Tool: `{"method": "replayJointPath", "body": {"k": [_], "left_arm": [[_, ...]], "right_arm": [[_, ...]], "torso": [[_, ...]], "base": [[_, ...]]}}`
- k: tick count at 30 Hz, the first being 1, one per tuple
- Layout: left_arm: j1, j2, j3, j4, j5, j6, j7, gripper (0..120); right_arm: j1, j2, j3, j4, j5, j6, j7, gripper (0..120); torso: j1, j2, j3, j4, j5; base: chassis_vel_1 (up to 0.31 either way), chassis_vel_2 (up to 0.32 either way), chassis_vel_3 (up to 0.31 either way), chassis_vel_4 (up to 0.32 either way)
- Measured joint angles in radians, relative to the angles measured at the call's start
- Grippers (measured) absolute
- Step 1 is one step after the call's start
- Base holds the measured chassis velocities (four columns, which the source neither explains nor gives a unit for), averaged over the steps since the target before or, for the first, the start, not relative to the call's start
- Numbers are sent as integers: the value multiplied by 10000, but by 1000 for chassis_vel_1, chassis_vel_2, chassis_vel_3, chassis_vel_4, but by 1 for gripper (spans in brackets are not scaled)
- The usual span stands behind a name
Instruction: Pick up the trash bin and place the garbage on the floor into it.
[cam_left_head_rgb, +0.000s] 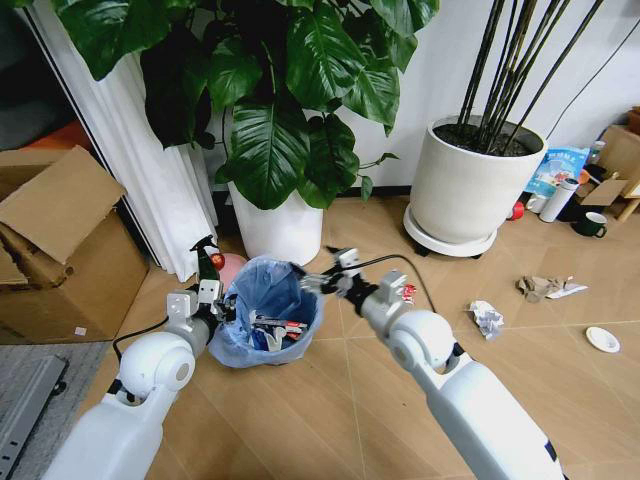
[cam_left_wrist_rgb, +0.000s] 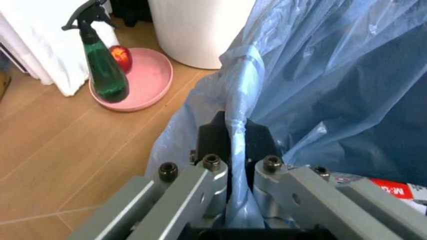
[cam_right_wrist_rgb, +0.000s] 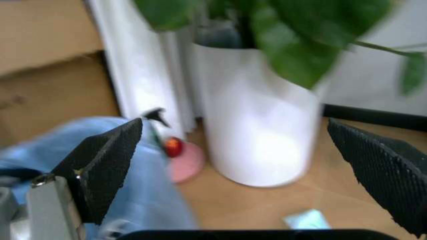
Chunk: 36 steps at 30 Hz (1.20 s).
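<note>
1. The small round dark trash bin (cam_left_head_rgb: 266, 318), lined with a crinkly light-blue plastic bag, sits at lower centre-left of the head view, just in front of a large white plant pot (cam_left_head_rgb: 272, 228).
2. The left gripper (cam_left_head_rgb: 222, 309) is at the bin's left rim; in the left wrist view its fingers (cam_left_wrist_rgb: 212, 141) are pinched narrowly on the rim and the folded bag.
3. The right gripper (cam_left_head_rgb: 322, 277) hangs at the bin's upper-right rim, its black pads (cam_right_wrist_rgb: 107, 162) spread wide with nothing between them.
4. Wrappers, red and white among them, already lie inside the bin (cam_left_head_rgb: 275, 327).
5. On the tan chevron wood-look floor (cam_left_head_rgb: 330, 400) at right of the head view lie pieces of garbage: a crumpled white paper (cam_left_head_rgb: 486, 319), a crumpled brown paper (cam_left_head_rgb: 540, 287) and a small white disc (cam_left_head_rgb: 602, 340).
6. A green spray bottle (cam_left_wrist_rgb: 101, 62) and a pink dish (cam_left_wrist_rgb: 143, 77) stand at upper left of the left wrist view.
</note>
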Motion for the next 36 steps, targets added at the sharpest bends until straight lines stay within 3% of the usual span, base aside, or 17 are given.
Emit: {"method": "replayJointPath", "body": {"k": [4,14,36], "left_arm": [[81,58,-82,-105,10,-3,10,0],[130,49,-182,-116,10,-3,16,0],[175,0,-154,-120,72,-6,-27,0]], "right_arm": [[-560,35,1064,-474,-723,387,-613,100],[-1558,98,2036,-711,-981,787,-942,100],[-1790,332,2120,-1962,-1490,1212,-1055,100]], "torso": [[0,0,0,0,1],[-2,0,-1,0,-1],[2,0,2,1,1]], "base": [[0,0,0,0],[-5,5,5,-3],[-172,181,190,-190]]}}
